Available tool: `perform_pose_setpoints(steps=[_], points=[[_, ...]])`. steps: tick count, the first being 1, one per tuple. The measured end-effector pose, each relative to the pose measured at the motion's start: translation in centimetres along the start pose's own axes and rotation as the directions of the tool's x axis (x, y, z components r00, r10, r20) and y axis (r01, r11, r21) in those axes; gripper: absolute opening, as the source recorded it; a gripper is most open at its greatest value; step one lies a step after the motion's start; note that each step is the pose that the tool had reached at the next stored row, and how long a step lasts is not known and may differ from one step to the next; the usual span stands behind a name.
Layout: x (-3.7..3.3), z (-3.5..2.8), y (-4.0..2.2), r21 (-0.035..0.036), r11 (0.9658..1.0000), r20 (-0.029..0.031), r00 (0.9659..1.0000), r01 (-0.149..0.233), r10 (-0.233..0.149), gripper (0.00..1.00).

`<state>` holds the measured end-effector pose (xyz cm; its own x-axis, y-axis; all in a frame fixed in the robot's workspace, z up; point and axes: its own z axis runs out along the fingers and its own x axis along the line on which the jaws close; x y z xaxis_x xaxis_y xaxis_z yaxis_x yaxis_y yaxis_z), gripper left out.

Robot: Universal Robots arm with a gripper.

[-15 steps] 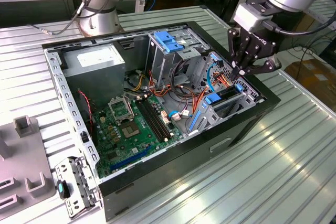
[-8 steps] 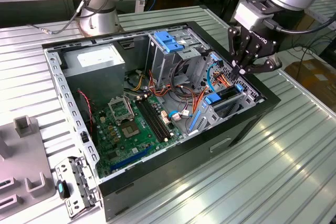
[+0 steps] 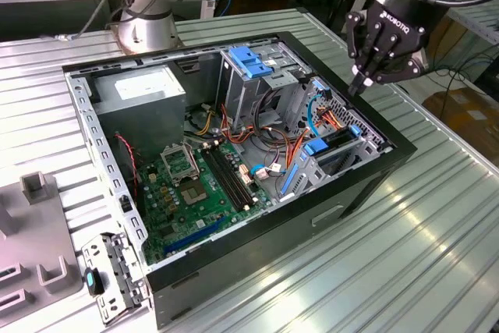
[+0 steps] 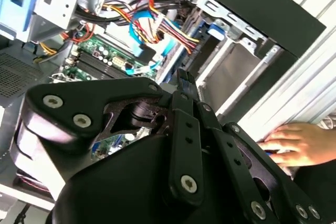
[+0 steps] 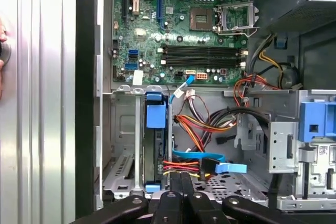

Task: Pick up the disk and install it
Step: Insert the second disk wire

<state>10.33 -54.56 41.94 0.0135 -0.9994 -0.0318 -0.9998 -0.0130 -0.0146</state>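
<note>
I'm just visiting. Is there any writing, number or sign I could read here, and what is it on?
Pincer: white maker's lettering on its black body, not quoted here.
White sticker on the grey box: print too small to read.
Motherboard: white DELL lettering; other markings too small to read.
There is no other writing I can read.

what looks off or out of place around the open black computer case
A person's hand rests on the ribbed metal table well away from the black computer case and the black gripper, which hangs shut above the case. Inside, the coloured cables lie loose, but nothing looks damaged or spilled.
</note>
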Motion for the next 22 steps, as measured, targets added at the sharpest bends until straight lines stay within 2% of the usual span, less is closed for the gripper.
perform_pose_setpoints(steps=[3, 4, 5, 6, 8, 9, 19, 20, 22], points=[[-0.72, 0.14, 0.24, -0.0006, 1.0, -0.0005, 1.0, 0.0, 0.0, 0.11], [-1.21, 0.3, 0.25, -0.0026, 1.0, -0.0033, 1.0, 0.0, 0.0, 0.11], [-1.98, 0.53, 0.25, -0.0054, 1.0, -0.0105, 0.9999, 0.001, -0.001, 0.11], [-2.87, 0.83, 0.25, -0.007, 1.0, -0.0232, 0.9997, 0.001, -0.001, 0.11], [-3.82, 1.41, 0.25, -0.0116, 0.9999, -0.0291, 0.9996, 0.001, -0.001, 0.11], [-3.84, 1.64, 0.3, -0.0126, 0.9999, -0.0312, 0.9995, 0.0, -0.001, 0.11], [-3.84, 1.65, 0.3, -0.0126, 0.9999, -0.0316, 0.9995, 0.001, -0.001, 0.11], [-3.85, 1.67, 0.3, -0.0127, 0.9999, -0.0337, 0.9994, 0.001, -0.001, 0.11], [-3.84, 1.84, 0.3, -0.013, 0.9999, -0.0551, 0.9985, 0.001, -0.001, 0.11]])
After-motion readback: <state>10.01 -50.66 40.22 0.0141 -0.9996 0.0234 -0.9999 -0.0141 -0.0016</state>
